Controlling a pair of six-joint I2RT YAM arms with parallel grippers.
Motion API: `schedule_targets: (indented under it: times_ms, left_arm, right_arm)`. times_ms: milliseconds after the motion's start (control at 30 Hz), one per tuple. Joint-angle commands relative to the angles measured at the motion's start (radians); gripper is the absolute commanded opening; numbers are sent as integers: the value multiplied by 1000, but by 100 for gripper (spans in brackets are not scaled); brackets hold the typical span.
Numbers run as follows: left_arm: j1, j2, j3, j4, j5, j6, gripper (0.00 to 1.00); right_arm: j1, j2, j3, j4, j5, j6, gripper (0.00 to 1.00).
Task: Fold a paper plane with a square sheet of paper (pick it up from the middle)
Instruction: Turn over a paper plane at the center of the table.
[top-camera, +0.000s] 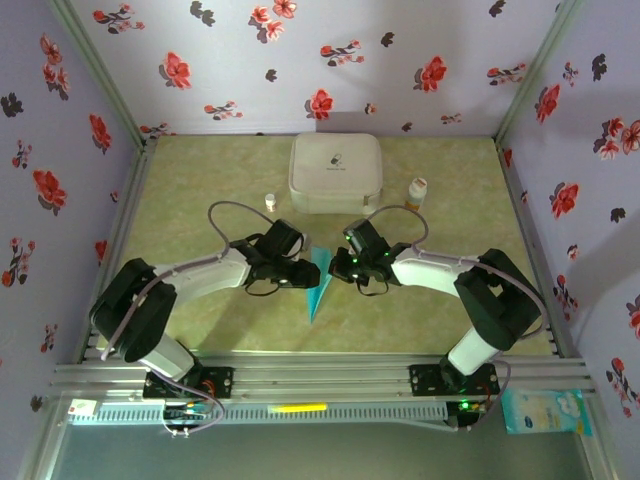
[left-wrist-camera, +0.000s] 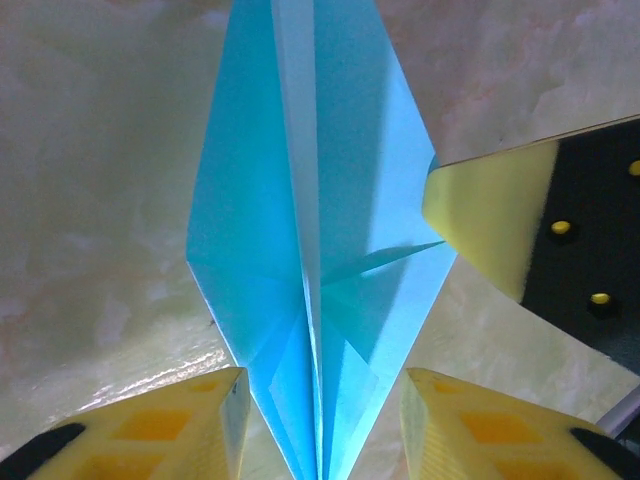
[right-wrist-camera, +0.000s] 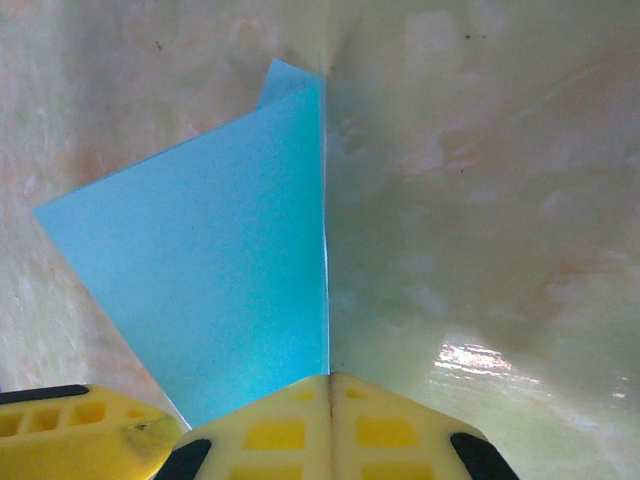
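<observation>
Flowered walls (top-camera: 250, 40), green bench (top-camera: 190, 190), blue paper plane (top-camera: 319, 283) at the middle

Purple walls printed with red flowers closed in the pale green marbled bench on three sides. At its far edge sat a white rounded case (top-camera: 335, 173). A small white-capped bottle (top-camera: 270, 201) stood just beside its left front corner and a white-capped orange bottle (top-camera: 417, 191) off its right side. The paper plane lay near the centre of the bench, nearer than the case, with its narrow point aimed at the arm bases. Both arms reached in to it, one from each side.

The left tool (top-camera: 298, 272) stood at the paper's left side. In its wrist camera the two yellow fingers (left-wrist-camera: 180, 425) were apart. A narrowing end of the paper ran down between them, centre crease and layered flaps facing up. The right tool (top-camera: 342, 268) met the paper from the other side, and its yellow finger touched the right edge of the wing in that same view. In the right wrist camera its fingers (right-wrist-camera: 270, 430) were pressed together. A blue edge ran straight into the seam between them, so the paper looked pinched there, though the contact itself was hidden. One flap spread out to the left of that seam
</observation>
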Motion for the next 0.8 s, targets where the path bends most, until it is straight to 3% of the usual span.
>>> schedule_targets:
  times_ms: [0,767]
  left_arm:
    - [-6,31,8,21,34,-14,44]
    - [-8,49,-31,44,47,-16,45]
  right_arm:
    - [7,16,9,29,-3,8,3]
    - [7,14,0,41,5,13,3]
